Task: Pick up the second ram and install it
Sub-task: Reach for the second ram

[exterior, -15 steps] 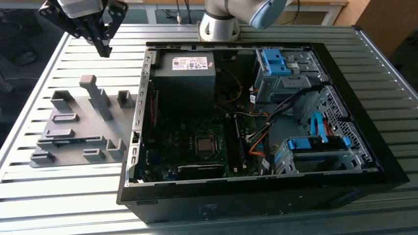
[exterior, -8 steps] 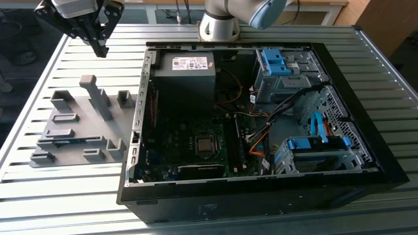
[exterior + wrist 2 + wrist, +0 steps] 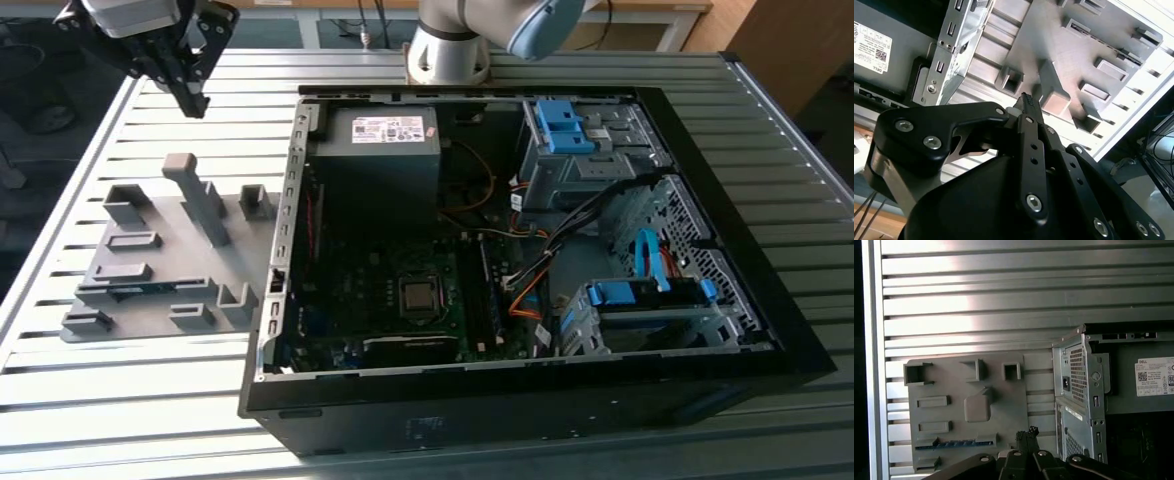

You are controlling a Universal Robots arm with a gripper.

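The second ram (image 3: 954, 444) is a thin dark blue stick lying on edge in a slot of the grey holder plate (image 3: 1004, 405). In the exterior view the ram (image 3: 138, 290) sits near the front of that plate (image 3: 174, 215), at the exterior view's left of the open computer case (image 3: 534, 395). My gripper (image 3: 195, 103) hangs high above the table beyond the plate's far end, well away from the ram. Its black fingers (image 3: 1027, 100) meet at the tips with nothing between them. In the first wrist view the gripper (image 3: 1025, 433) points down beside the plate's edge.
Several grey holder blocks (image 3: 203, 205) stand up from the plate. Inside the case lie the motherboard (image 3: 400, 300), a grey power supply (image 3: 380, 135) and blue drive cages (image 3: 641, 300). The slatted metal table (image 3: 134, 420) runs all around, with its edge (image 3: 871, 360) near the plate.
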